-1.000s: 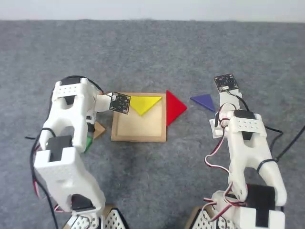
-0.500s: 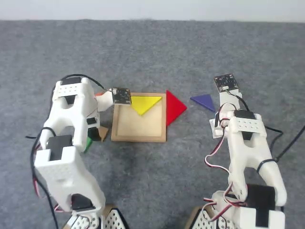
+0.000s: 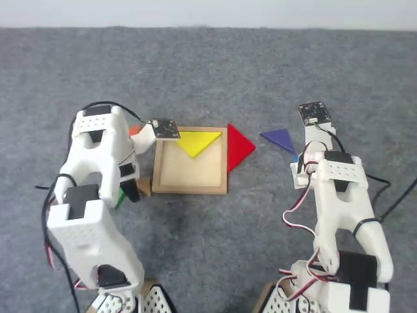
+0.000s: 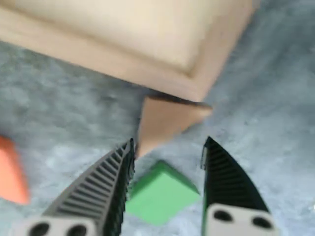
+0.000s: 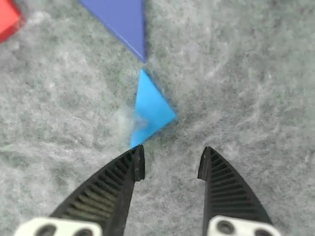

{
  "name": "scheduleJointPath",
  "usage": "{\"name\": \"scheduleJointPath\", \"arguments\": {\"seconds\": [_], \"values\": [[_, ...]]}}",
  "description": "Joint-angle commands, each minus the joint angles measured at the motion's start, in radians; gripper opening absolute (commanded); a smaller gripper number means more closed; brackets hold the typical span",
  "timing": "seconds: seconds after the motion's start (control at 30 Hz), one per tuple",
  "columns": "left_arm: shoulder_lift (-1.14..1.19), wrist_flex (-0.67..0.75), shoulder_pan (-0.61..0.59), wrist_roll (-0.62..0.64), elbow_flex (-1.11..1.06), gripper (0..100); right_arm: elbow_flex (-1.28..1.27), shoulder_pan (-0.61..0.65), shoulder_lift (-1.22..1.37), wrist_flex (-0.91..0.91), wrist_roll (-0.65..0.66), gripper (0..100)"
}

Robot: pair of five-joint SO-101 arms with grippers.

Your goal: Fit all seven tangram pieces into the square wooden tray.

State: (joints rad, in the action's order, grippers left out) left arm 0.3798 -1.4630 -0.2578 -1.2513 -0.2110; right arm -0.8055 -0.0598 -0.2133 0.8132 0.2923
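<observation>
Maybe a piece is getting pushed, not picked

The left gripper (image 4: 168,142) is hanging with its jaws spread wide, holding nothing. The green square (image 4: 160,194) is lying between them. The tan triangle (image 4: 167,120) is sitting just past the tips, right beside the wooden tray (image 4: 147,44). Closing here could be bumping the triangle or tipping the square.

The right gripper (image 5: 172,149) is spread and empty too. The light blue triangle (image 5: 151,110) is lying just ahead of one tip, so closing there could be missing it or sliding it away.

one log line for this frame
tray: yellow triangle inside; left gripper: open over green piece; right gripper: open near light-blue triangle
</observation>
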Motion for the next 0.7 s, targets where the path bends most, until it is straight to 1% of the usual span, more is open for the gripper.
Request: {"name": "scheduleJointPath", "arguments": {"seconds": [0.0,0.17,0.27,0.37,0.47,0.53,0.6,0.67], "values": [[-0.015,-0.063,-0.014,-0.058,0.021,20,0.012,-0.012,-0.021,0.013,-0.002,19.1],[-0.017,-0.063,-0.063,-0.118,0.027,20,0.012,-0.012,-0.021,0.013,-0.002,19.1],[-0.032,-0.063,-0.097,-0.186,0.024,20,0.012,-0.012,-0.021,0.013,-0.002,19.1],[-0.12,-0.063,-0.127,-0.249,0.008,20,0.012,-0.012,-0.021,0.013,-0.002,19.1],[-0.229,-0.052,-0.121,-0.308,-0.033,20,0.012,-0.012,-0.021,0.013,-0.002,19.1],[-0.29,0.031,-0.086,-0.327,-0.105,20,0.012,-0.012,-0.021,0.013,-0.002,19.1],[-0.341,0.18,-0.044,-0.33,-0.209,20,0.012,-0.012,-0.021,0.013,-0.002,19.1],[-0.385,0.324,-0.003,-0.353,-0.325,23,0.012,-0.012,-0.021,0.013,-0.002,19.1]]}}
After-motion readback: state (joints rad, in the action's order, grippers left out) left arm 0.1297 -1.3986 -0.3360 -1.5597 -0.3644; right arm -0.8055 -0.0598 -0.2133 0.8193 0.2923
